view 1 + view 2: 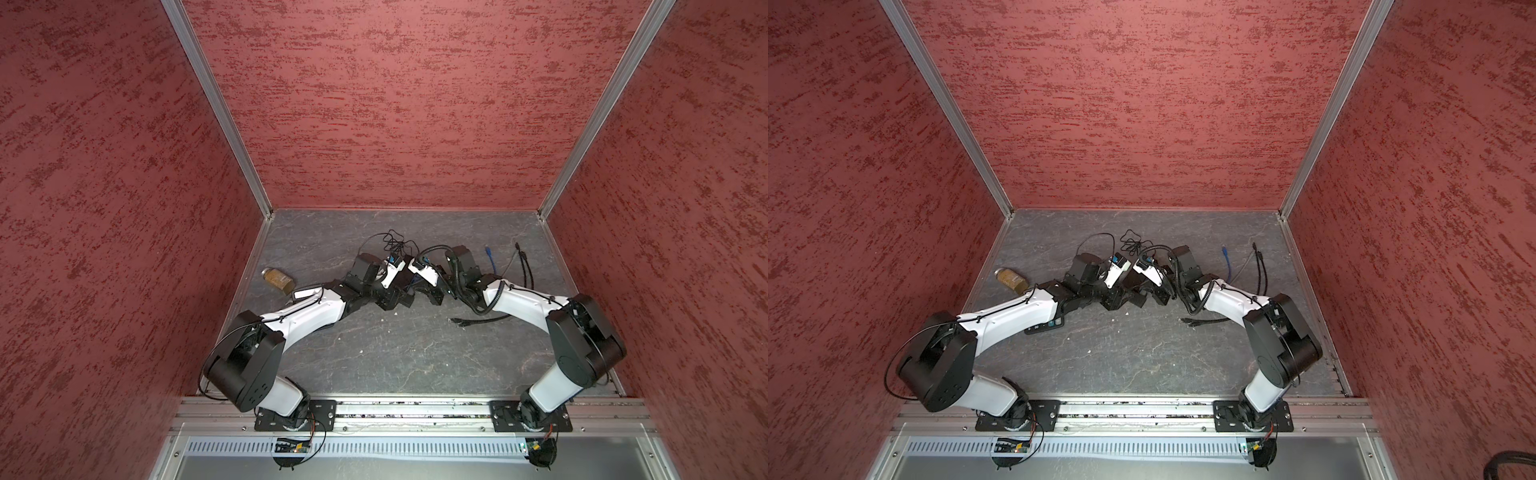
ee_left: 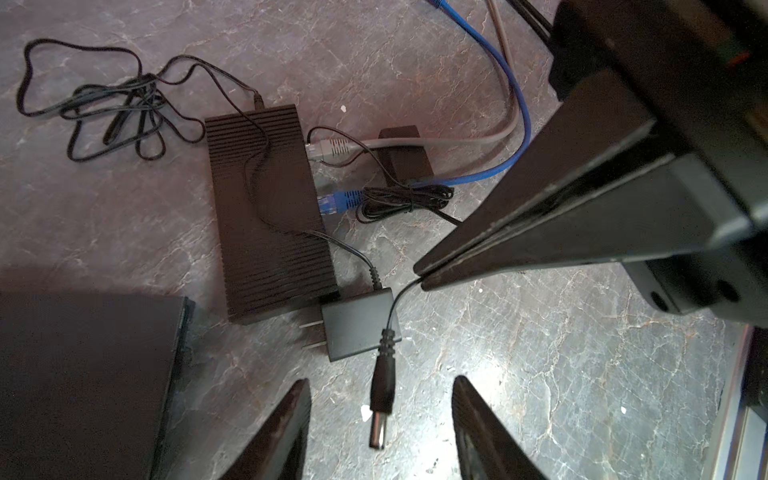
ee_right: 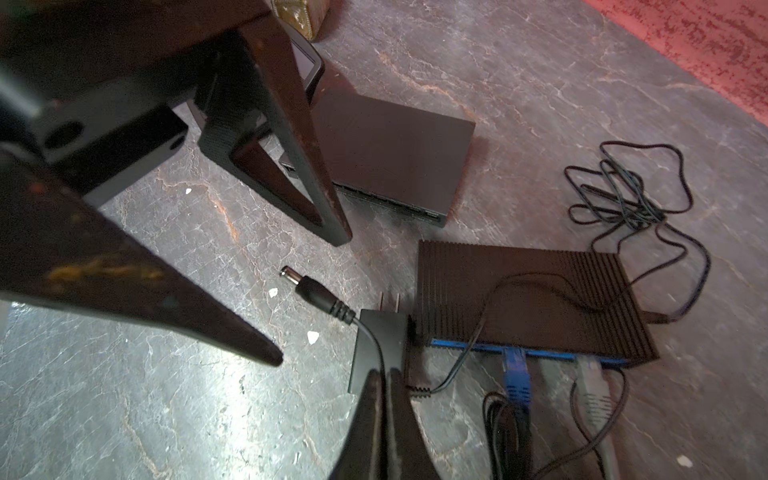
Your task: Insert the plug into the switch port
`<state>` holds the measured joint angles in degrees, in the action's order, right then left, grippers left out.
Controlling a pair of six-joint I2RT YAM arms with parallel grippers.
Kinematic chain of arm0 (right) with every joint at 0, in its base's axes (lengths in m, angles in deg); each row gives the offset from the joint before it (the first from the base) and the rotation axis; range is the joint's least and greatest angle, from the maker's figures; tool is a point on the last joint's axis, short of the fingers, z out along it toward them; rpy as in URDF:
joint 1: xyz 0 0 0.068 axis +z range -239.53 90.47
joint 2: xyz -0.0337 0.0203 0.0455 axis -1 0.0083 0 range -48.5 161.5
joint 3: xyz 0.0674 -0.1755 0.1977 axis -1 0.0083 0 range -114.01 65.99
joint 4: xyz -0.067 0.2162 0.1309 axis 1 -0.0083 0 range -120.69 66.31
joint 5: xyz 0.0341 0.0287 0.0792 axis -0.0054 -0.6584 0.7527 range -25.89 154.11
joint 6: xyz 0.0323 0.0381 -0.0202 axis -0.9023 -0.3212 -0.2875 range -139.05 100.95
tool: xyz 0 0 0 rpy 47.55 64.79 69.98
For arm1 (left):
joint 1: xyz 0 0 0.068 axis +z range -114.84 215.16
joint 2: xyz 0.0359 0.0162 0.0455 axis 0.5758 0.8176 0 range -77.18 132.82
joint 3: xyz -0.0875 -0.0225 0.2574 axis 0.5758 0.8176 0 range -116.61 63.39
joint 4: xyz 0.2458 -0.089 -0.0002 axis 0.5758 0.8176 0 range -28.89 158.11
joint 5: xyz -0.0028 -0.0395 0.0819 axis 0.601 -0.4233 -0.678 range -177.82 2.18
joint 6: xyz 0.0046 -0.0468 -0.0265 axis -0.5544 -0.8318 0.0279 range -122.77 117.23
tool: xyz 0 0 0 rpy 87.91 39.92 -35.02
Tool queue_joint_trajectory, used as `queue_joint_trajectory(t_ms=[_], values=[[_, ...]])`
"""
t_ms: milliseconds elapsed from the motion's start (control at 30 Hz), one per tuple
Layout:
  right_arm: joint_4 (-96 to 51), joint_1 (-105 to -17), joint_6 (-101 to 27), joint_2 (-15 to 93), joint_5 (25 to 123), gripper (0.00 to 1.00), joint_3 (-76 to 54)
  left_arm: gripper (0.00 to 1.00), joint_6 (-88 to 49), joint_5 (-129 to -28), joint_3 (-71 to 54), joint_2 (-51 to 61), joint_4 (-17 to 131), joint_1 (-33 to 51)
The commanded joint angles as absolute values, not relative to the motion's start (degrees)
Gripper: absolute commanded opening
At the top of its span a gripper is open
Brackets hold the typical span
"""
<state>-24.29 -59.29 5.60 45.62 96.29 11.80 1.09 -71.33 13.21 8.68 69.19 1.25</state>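
Observation:
The black barrel plug [image 2: 382, 399] with its metal tip hangs between the fingers of my left gripper [image 2: 381, 379], which is open and touches it on neither side. My right gripper [image 3: 385, 372] is shut on the plug's thin cable [image 2: 395, 303] a little behind the plug [image 3: 311, 291]. Just beyond stands a ribbed black switch [image 2: 266, 208] with a blue and a grey network cable plugged into its front [image 3: 515, 365]. A smooth flat black box [image 3: 395, 153] with a row of ports on its edge lies beside it. The round port for the plug is hidden.
A black power adapter [image 2: 357, 328] lies against the ribbed switch, its cord in a tangle [image 2: 112, 104] behind. A second adapter [image 2: 405, 153] and a bundled cord lie by the network cables. An amber jar [image 1: 278, 280] sits at the left, loose cables [image 1: 523, 266] at the right.

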Motion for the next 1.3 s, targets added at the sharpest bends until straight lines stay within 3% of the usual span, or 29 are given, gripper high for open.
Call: queue_joint_trajectory(t_ms=[0, 700, 1067, 1267], values=[[-25.3, -58.8, 7.0, 44.2, 98.7, 0.07, 11.3, 0.48, 2.3, -71.1, 11.6, 10.1, 70.2, 0.7], [-24.6, -58.3, 4.7, 44.2, 96.8, 0.1, 11.2, 0.0, 1.8, -71.8, 10.6, 12.9, 70.9, 0.2], [-17.2, -58.3, -10.6, 43.1, 92.7, 0.22, 14.0, 0.0, -6.7, -73.7, 16.3, 12.6, 60.7, 0.0], [-13.7, -58.3, -22.3, 41.3, 91.9, 0.23, 16.5, 0.0, -10.6, -77.0, 19.3, 11.9, 54.7, -0.1]])
